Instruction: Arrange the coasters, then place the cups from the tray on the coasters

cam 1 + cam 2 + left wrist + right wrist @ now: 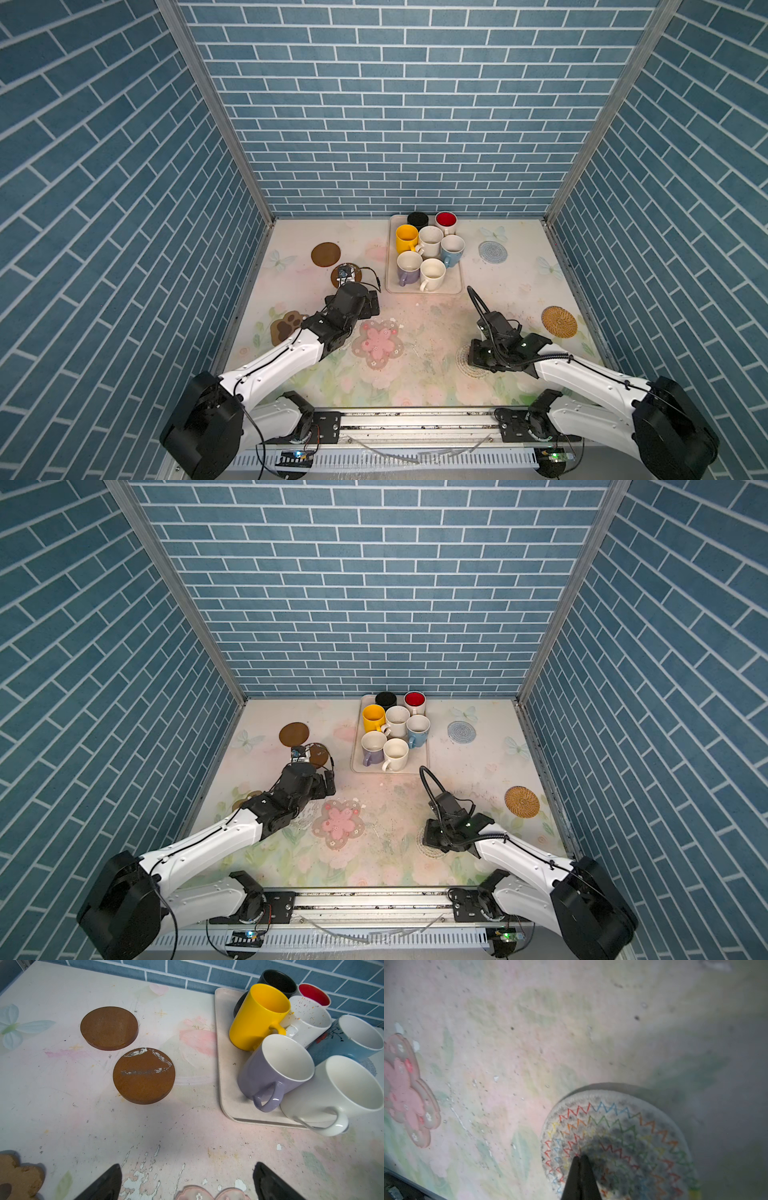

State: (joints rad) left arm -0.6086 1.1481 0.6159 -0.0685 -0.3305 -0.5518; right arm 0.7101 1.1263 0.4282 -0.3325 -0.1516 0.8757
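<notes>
The pale floral-printed table, its surface chipped and flaking, is carrying everything. The beige rectangular tray with rounded corners is sitting at the middle of the far edge, holding all seven glossy ceramic mugs upright and crowded together.

The left tool is hovering with its jaws spread wide and gripping nothing, between the tray's near corner and the flower mat. The right tool is pressing its jaws fully together, tips down on the white woven round; whether they are pinching any of the weave is hard to make out.

On the tray, the black mug and the white mug with red inside are standing at the back. The yellow mug, speckled cream mug and light blue mug are filling the middle. The lavender mug and plain cream mug are standing at the front.

The pink flower-shaped rubbery coaster is lying mid-table. The brown paw-shaped coaster is lying by the left edge, partly under the left arm. The smooth brown disc is sitting left of the tray, and the scuffed brown disc just beside it is being half hidden by the left wrist in both top views. The tan woven round is lying by the right edge, and the light blue woven round toward the far right corner. The white woven round, stitched in coloured zigzags, is lying toward the near right corner, mostly covered in both top views.
</notes>
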